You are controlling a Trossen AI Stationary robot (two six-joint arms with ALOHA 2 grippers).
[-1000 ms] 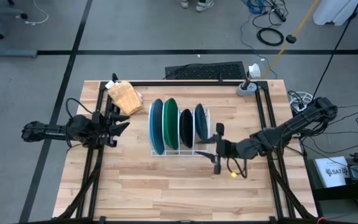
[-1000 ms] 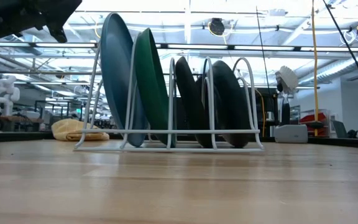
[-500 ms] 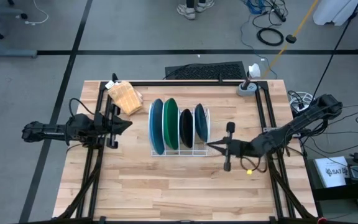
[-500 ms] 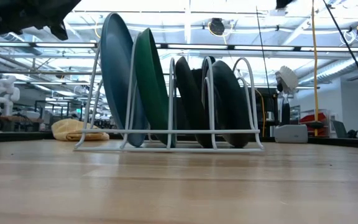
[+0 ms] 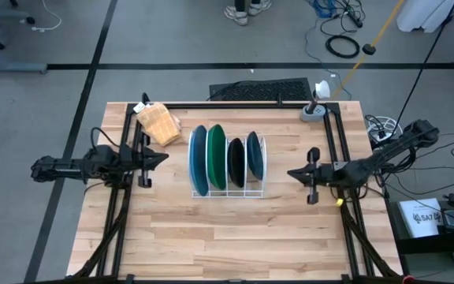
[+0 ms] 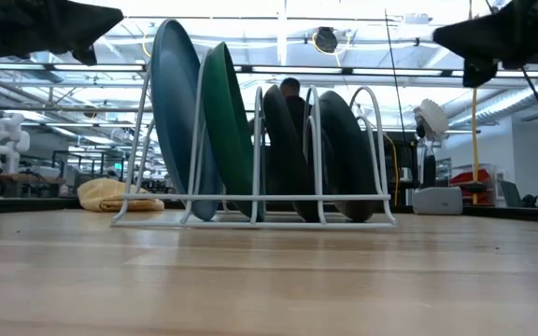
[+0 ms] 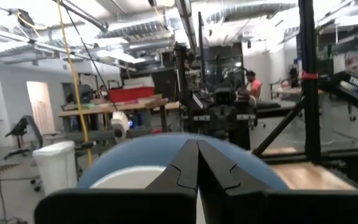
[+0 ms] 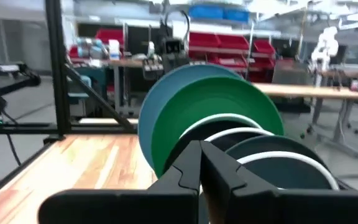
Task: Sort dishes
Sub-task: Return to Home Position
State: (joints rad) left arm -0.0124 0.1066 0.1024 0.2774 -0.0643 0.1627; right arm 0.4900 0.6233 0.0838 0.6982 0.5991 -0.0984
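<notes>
All four plates [image 5: 216,156] are slotted in the rack [image 5: 227,192]; sorting is judged finished. The left tool [image 5: 160,157] and right tool [image 5: 294,173] are clenched empty.

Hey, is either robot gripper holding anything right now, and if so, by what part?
Nothing is held. The left gripper and right gripper are both shut and empty, clear of the white rack where the four plates stand.
</notes>
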